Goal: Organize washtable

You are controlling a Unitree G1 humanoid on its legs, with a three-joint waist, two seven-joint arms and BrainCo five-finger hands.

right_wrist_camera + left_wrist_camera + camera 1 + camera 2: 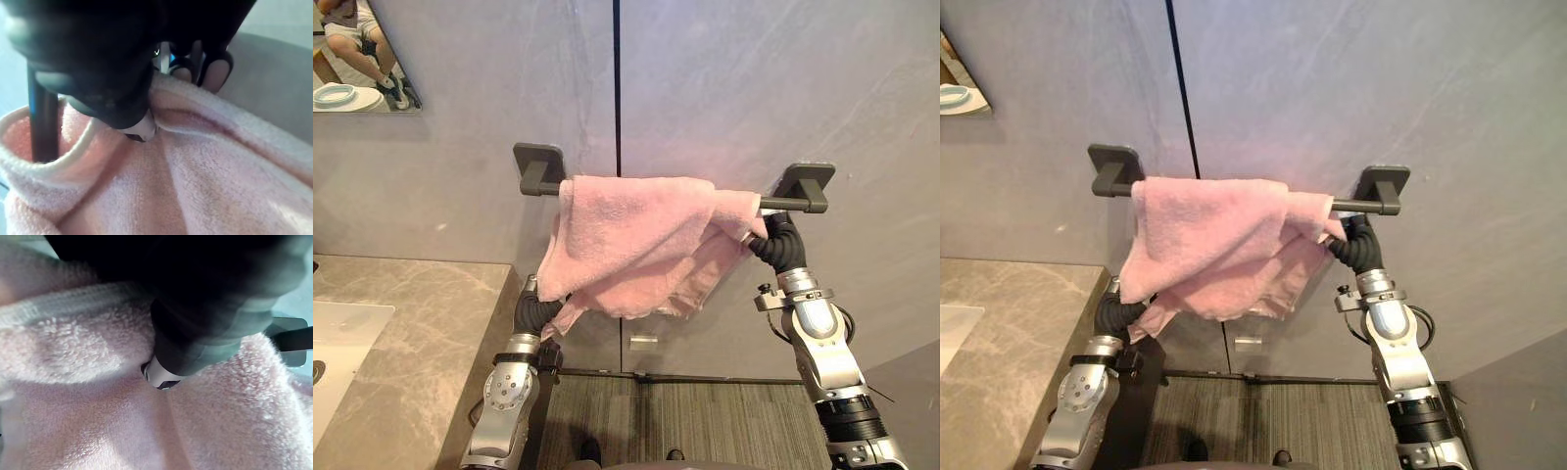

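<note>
1. Head view: a rumpled pink terry towel [636,235] hangs bunched and uneven over the dark grey wall-mounted towel bar [788,204]. The veined beige marble countertop [421,333] lies off at 8 o'clock. One arm goes in behind the towel's 7 o'clock corner, the other at its 3 o'clock edge.
2. Left wrist view: the left robot hand [159,376] is buried in the pile. Whether it grips anything I cannot tell.
3. Right wrist view: the right robot hand [139,128] looks closed on the towel's hem just beside the bar, with the thumb in front and the dark fingertips [217,73] behind.
4. To do this well, I'd draw that hem sideways toward the bar's 3 o'clock bracket. The pull should be gentle enough that the folds flatten and both halves hang even without sliding off.
</note>
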